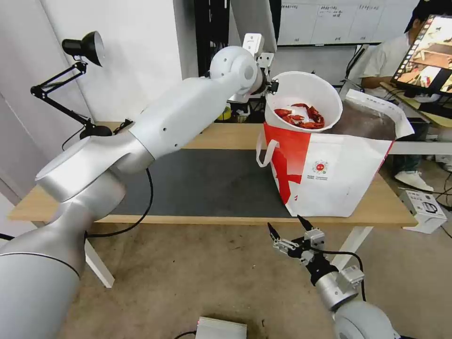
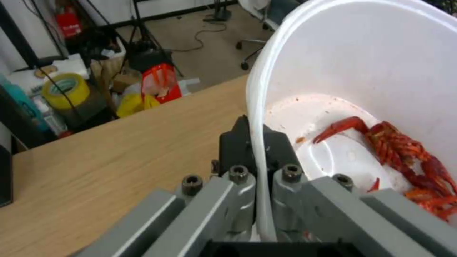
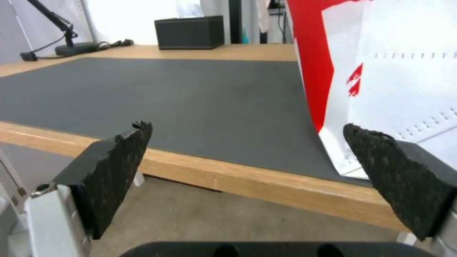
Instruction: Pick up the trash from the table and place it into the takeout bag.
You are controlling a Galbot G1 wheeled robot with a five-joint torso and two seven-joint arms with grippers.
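The trash I see is a white round bowl (image 1: 303,89) holding red crayfish shells (image 1: 301,117), tilted over the open top of the takeout bag (image 1: 339,174). My left gripper (image 1: 270,86) is shut on the bowl's rim, seen close in the left wrist view with the rim (image 2: 259,150) pinched between its fingers and shells (image 2: 405,157) inside. The white-and-red bag stands on the right part of the table (image 1: 221,136). My right gripper (image 1: 288,227) hangs open below the table's front edge, near the bag's lower corner (image 3: 381,89).
A dark grey mat (image 1: 207,183) covers the table's middle. A black desk lamp (image 1: 70,75) stands at the back left and a black tissue box (image 3: 189,32) at the table's back. A person sits at a desk behind the bag. A white box (image 1: 426,207) lies on the floor at right.
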